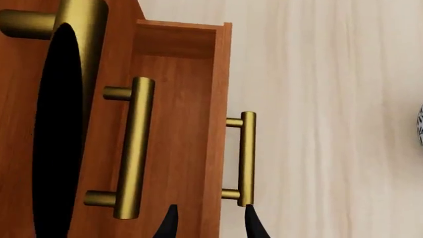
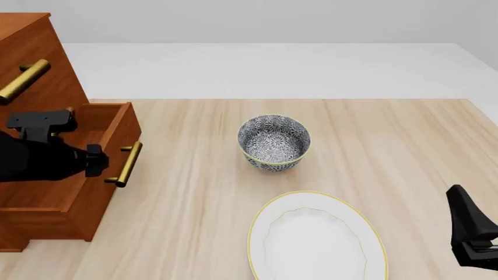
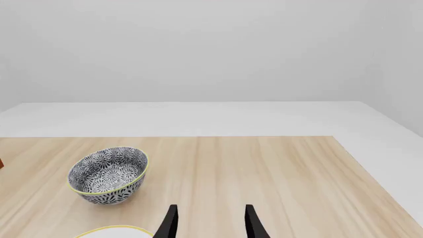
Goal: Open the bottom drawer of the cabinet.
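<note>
The cabinet (image 2: 35,70) stands at the table's left edge. Its bottom drawer (image 2: 116,125) is pulled out toward the table's middle, and its brass handle (image 2: 125,165) faces the bowl. In the left wrist view I look down on the open bottom drawer (image 1: 188,124) and the handle (image 1: 246,158). My left gripper (image 1: 211,223) hovers over the drawer's front panel, open. One fingertip (image 1: 251,220) is close to the handle's end, the other is over the drawer's inside. In the front view the left gripper (image 2: 95,160) sits just left of that handle. My right gripper (image 2: 465,207) is open and holds nothing at the near right.
A patterned bowl (image 2: 273,142) stands mid-table. A white plate with a yellow rim (image 2: 253,233) lies in front of it. The brass handles of the middle drawer (image 1: 135,148) and the top drawer (image 2: 23,80) stick out above the open one.
</note>
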